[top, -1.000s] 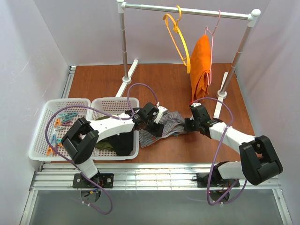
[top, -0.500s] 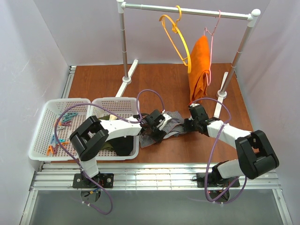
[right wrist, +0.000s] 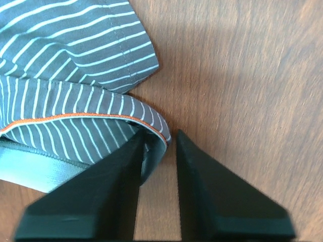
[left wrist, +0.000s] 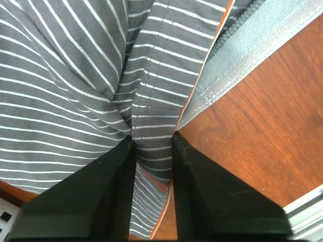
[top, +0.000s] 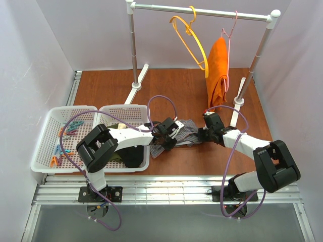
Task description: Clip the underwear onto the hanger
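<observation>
The grey striped underwear lies bunched on the wooden table between my two grippers. My left gripper is at its left end. In the left wrist view it is shut on a fold of the striped cloth beside the waistband. My right gripper is at the right end. In the right wrist view it is narrowly open, with the orange-trimmed edge of the underwear against the left finger and bare wood showing beside the right one. The yellow hanger hangs empty on the rail.
A pink wire hanger with orange cloth hangs right of the yellow one on the rail. The rack's feet stand on the table. A white basket holds black and olive clothes; another holds clothespins.
My left gripper has moved right and nearer, onto the underwear, and the cloth has bunched up there. The right gripper has barely moved. The yellow hanger sways slightly.
</observation>
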Robot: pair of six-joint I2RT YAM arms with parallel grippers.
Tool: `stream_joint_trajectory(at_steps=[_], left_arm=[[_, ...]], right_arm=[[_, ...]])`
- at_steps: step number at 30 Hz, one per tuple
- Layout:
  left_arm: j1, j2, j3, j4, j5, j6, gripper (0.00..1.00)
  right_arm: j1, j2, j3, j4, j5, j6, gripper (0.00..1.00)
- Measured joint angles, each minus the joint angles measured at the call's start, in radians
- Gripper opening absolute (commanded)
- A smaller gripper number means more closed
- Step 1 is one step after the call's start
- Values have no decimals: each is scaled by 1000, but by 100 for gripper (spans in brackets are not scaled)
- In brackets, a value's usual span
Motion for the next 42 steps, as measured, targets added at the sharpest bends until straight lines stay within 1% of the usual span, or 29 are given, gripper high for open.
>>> stream_joint_trajectory(at_steps=[1, 3, 4, 5, 6, 12, 19, 26, 34, 39, 42], left_arm=[[0, 0, 0, 0, 2, -1, 18], [0, 0, 0, 0, 5, -9, 14], [0, -1, 0, 0, 8, -14, 11], [0, -3, 0, -1, 11, -21, 3], [0, -9, 0, -3, 14, -29, 0], [0, -92, 0, -11, 31, -82, 0], [-2, -198, 38, -30, -45, -173, 0], [-2, -212, 140, -80, -74, -232, 0], [-3, -243, 193, -162, -45, -272, 0], [-2, -272, 240, -208, -29, -273, 0], [2, -277, 285, -246, -40, -260, 0]], right_arm=[[0, 0, 0, -2, 0, -3, 10], [0, 0, 0, -6, -1, 4, 1], [0, 0, 0, -8, 0, 4, 1], [1, 0, 0, -11, 2, 3, 1], [1, 0, 0, -13, 3, 5, 1], [2, 1, 6, -35, 28, 5, 1], [5, -20, 33, -109, 40, -5, 1], [6, -92, 84, -169, 76, -39, 1], [4, -87, 99, -198, 104, -68, 1], [-2, -82, 200, -264, 117, -90, 1], [-10, -84, 318, -328, 120, -103, 1]])
